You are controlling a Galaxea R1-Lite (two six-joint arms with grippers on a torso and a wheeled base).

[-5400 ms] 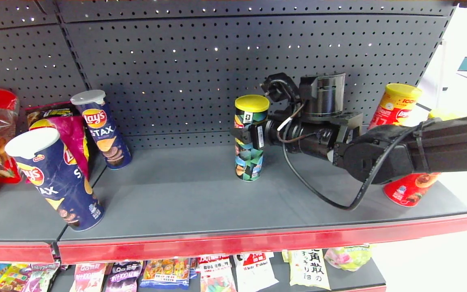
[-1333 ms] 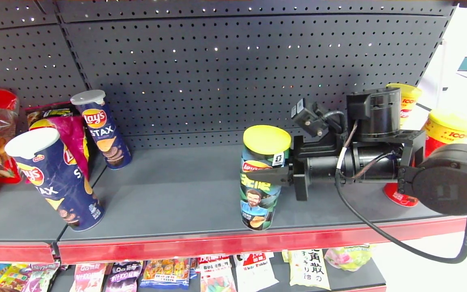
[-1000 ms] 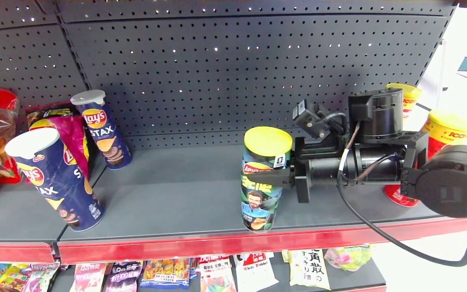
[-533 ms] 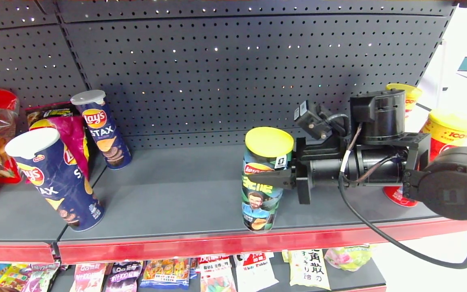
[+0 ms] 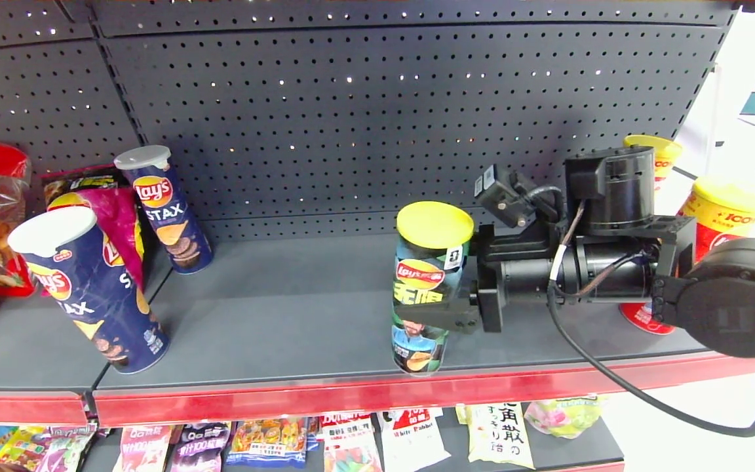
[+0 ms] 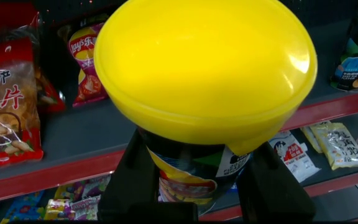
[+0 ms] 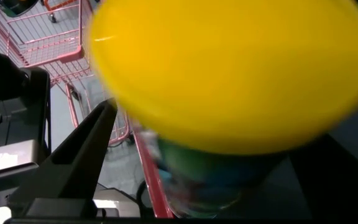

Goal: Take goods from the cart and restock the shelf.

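A green chips can with a yellow lid (image 5: 418, 272) stands upright near the front edge of the grey shelf (image 5: 286, 314). My right gripper (image 5: 420, 298) is open around its middle. The near finger (image 5: 440, 314) sits off the can's side, and the far finger is hidden behind the can. In the right wrist view the lid (image 7: 229, 68) lies between the jaws, with a gap to one finger (image 7: 73, 168). My left gripper (image 6: 197, 193) is shut on a second yellow-lidded can (image 6: 207, 68), held in front of the shelving.
Two blue cans (image 5: 89, 288) (image 5: 164, 206) lean at the shelf's left, beside snack bags. Red cans with yellow lids (image 5: 725, 210) (image 5: 653, 157) stand behind my right arm. The red shelf lip (image 5: 377, 393) runs just before the green can. A pink cart (image 7: 48, 37) stands behind.
The green can was carried from the back of the shelf to its front edge and set down. In the last half second the right gripper's near finger came off the can.
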